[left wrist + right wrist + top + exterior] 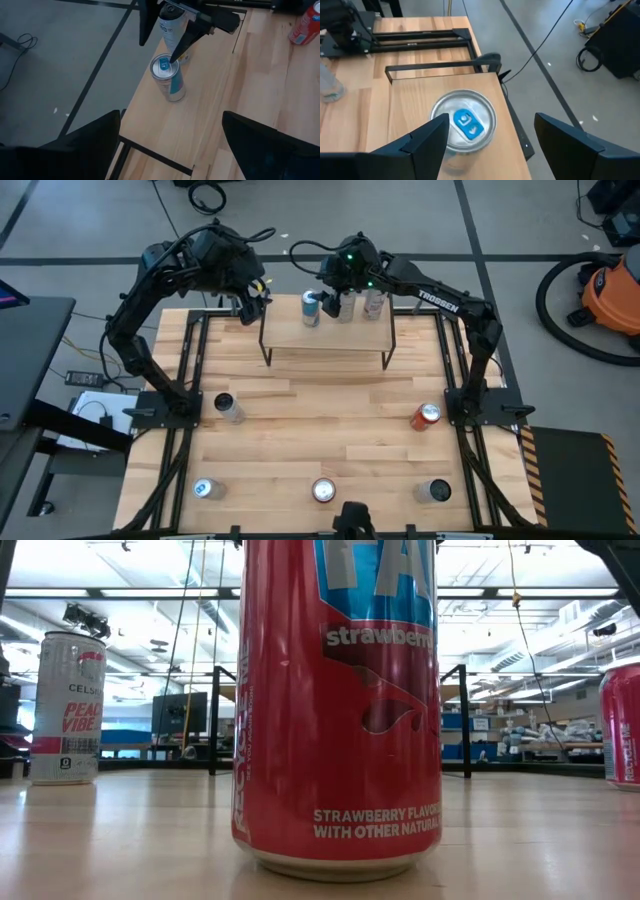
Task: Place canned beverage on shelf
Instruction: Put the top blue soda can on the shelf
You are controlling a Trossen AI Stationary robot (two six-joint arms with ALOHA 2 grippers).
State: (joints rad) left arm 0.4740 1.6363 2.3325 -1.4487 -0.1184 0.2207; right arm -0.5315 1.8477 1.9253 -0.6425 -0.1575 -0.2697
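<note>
Light wood is what I see under the right gripper (491, 120): the board of the shelf (330, 335), which sits top centre in the high view. A silver can with a blue tab (463, 122) already stands upright on it, near the board's outer edge and low centre in the right wrist view. Two more cans (360, 304) stand just beside it on the board.

I judge the step in hand is getting clear of the placed can. I would lift straight up before swinging anywhere. In the left wrist view one dark finger (180, 47) comes down right at the can's rim, so any sideways drift could knock it off the nearby edge. I would also keep the fingers spread as I go.

The right gripper's fingers are wide apart, one on each side of the can top. They close on nothing, though I cannot tell whether one tip touches the rim.

The left gripper (171, 114) waits at the shelf's left end, upper left in the high view, spread wide and empty.
</note>
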